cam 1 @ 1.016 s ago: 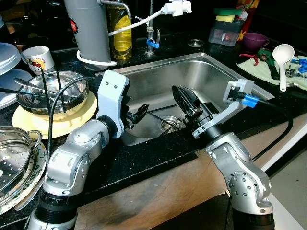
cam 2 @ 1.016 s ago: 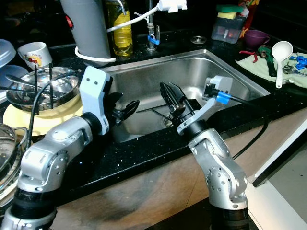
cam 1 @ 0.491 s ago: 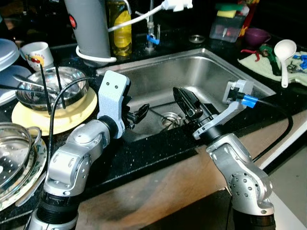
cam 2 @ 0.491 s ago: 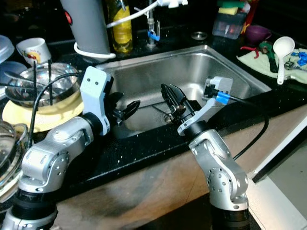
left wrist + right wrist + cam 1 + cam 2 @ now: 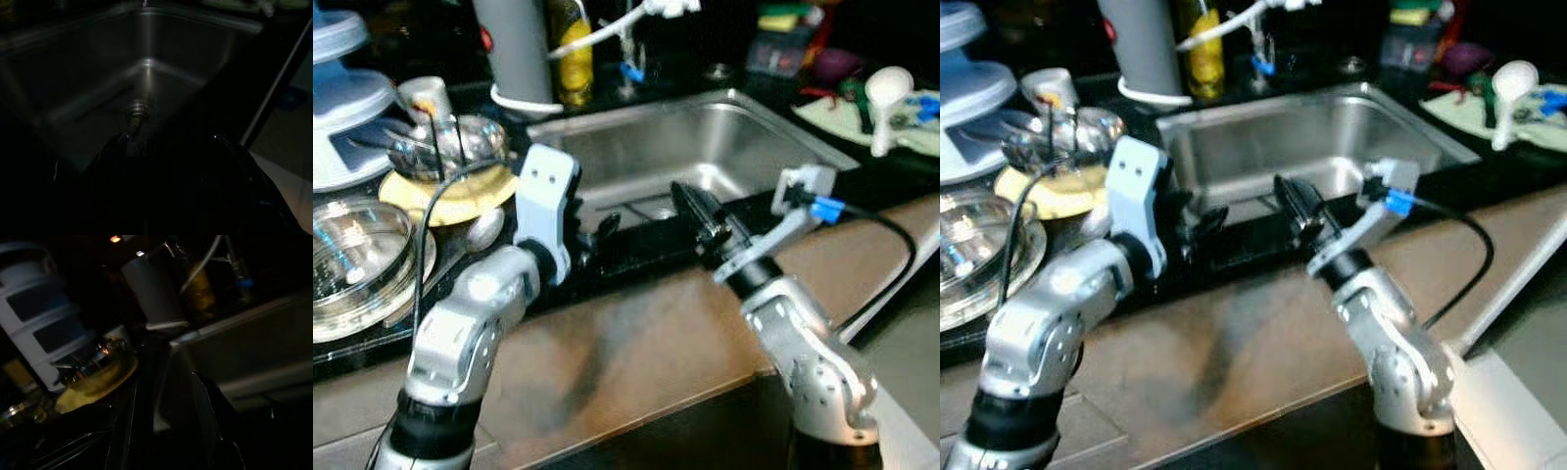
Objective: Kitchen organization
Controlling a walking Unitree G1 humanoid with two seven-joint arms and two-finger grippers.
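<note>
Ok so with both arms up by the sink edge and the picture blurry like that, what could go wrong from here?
1. The left pincer and right pincer sit low at the sink front edge; while the view is blurred, either might knock the counter.
2. The cable off the right wrist hangs past the counter front and could snag.
3. The steel bowl with utensils standing in it, on the yellow plate, is close to the left arm and could be bumped.
</note>
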